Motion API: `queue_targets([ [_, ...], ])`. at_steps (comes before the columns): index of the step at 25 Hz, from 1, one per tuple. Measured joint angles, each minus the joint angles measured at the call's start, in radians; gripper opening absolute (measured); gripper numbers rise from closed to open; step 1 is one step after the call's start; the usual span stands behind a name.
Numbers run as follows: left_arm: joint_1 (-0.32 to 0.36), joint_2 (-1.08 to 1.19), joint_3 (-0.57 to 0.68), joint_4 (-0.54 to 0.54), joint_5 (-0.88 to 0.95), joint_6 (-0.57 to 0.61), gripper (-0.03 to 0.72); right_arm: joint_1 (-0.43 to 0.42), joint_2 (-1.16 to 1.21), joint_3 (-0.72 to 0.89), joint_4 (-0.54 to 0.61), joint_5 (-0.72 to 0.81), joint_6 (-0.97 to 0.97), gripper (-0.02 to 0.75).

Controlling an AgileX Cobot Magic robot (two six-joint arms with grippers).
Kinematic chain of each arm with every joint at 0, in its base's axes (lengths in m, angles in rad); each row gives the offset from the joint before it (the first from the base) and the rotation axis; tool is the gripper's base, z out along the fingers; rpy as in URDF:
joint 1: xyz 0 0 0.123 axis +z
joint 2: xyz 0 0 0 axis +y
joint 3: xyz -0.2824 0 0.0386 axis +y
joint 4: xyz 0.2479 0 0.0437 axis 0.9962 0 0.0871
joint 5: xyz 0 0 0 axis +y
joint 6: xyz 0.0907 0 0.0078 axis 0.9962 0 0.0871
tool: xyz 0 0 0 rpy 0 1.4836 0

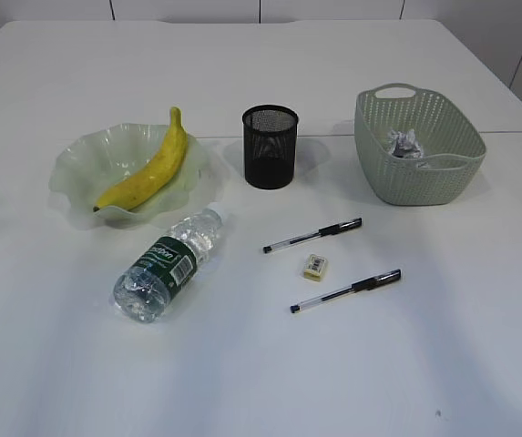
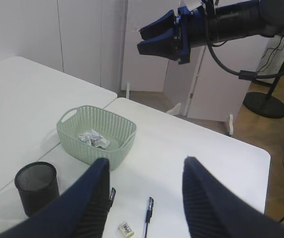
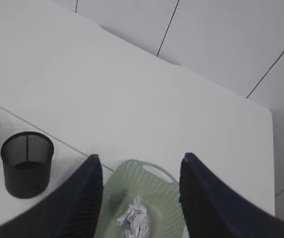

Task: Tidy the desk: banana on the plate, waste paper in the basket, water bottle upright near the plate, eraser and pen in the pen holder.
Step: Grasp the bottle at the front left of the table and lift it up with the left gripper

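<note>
On desk: banana [image 1: 146, 170] on plate [image 1: 78, 164], paper [image 1: 404, 144] in basket [image 1: 420, 173], holder [image 1: 270, 146] empty; both grippers apart, empty.

1 banana [image 1: 147, 171], 1 plate [image 1: 71, 168], 1 bottle [image 1: 167, 266], 2 pens [image 1: 312, 236] [image 1: 345, 291], 1 eraser [image 1: 315, 266], 1 pen holder [image 1: 270, 147], 1 basket [image 1: 417, 146], 1 paper wad [image 1: 404, 144].

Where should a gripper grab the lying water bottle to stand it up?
Grip the water bottle across its labelled mid-body, coming from above with the fingers straddling its width. It lies on its side, cap toward the plate, base toward the camera. The round body could roll, so a centred grip is probably safest.
</note>
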Motion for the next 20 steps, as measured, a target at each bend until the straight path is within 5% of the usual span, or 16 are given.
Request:
queue_targets([
  [10, 0.0, -0.042, 0.0, -0.002, 0.0, -0.002, 0.341, 0.0, -0.112, 0.0, -0.122, 0.223, 0.153, 0.378],
  [20, 0.0, -0.077, 0.0, -0.004, 0.0, -0.002, 0.341, 0.0, -0.154, 0.0, -0.372, 0.197, 0.642, 0.378],
])
